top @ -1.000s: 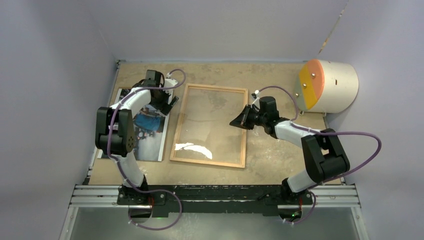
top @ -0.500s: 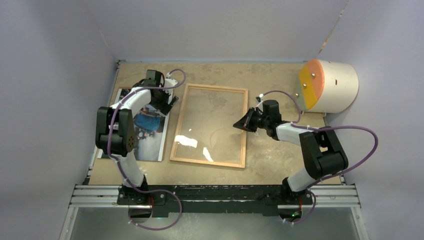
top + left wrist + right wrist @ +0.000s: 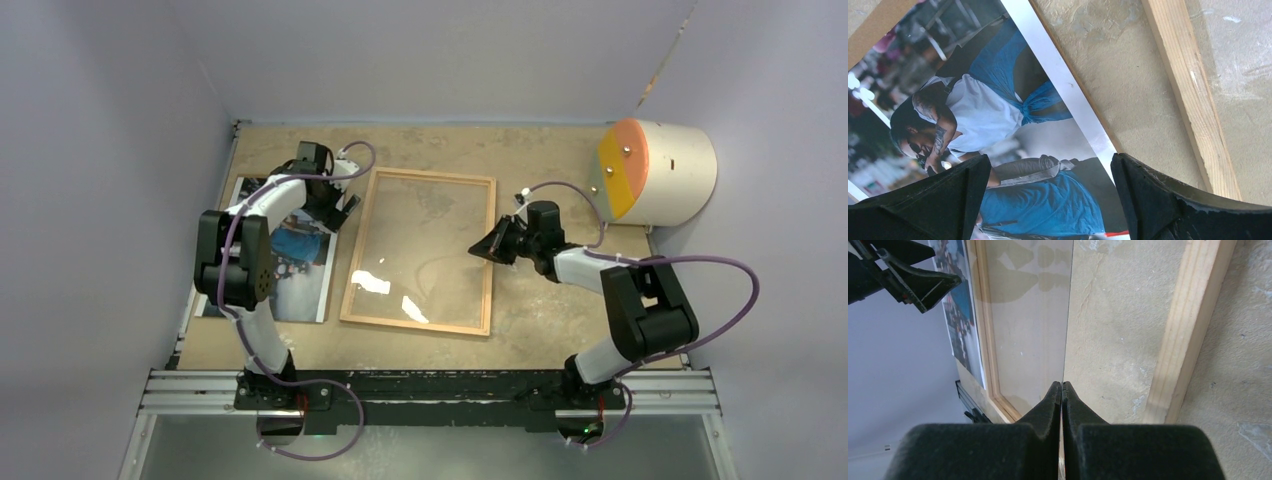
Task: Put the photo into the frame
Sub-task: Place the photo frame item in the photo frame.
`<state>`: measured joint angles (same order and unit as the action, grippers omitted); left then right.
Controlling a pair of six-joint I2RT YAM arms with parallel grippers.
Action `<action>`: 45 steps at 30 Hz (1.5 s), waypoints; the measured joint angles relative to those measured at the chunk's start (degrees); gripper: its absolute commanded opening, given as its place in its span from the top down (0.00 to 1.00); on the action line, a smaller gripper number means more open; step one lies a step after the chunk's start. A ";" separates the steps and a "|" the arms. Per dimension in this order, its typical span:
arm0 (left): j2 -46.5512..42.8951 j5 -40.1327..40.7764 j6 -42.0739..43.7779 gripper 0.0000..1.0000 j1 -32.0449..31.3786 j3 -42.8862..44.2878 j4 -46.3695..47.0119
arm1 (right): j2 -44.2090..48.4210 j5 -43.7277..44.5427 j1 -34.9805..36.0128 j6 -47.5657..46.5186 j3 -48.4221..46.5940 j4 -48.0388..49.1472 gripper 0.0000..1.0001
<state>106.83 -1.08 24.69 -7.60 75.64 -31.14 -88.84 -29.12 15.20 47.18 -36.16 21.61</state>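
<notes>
Thin, limp, likely slick, the photo [image 3: 998, 90] is lying just left of the frame [image 3: 418, 324] — best pinched at its frame-side edge, where the left gripper [image 3: 1048, 167] is hovering agape, the right gripper [image 3: 1062, 386] clenched at the frame's right strip.

Bare table [image 3: 1108, 65] between photo [image 3: 998, 115] and frame [image 3: 1193, 100]

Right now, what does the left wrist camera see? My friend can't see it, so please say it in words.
The left gripper, black fingers spread wide, sits over the white-bordered edge of the photo, a glossy print of people in blue and white. Beside it is bare tan table, then a light wooden strip of the frame.
</notes>
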 measured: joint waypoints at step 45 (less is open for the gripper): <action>1.90 1.99 0.00 0.00 -5.42 -3.54 7.19 | 4.72 -4.46 -0.04 12.68 7.69 24.13 1.00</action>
<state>108.73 0.91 24.69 -13.02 72.10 -23.94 -84.12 -33.58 15.16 59.86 -28.47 45.74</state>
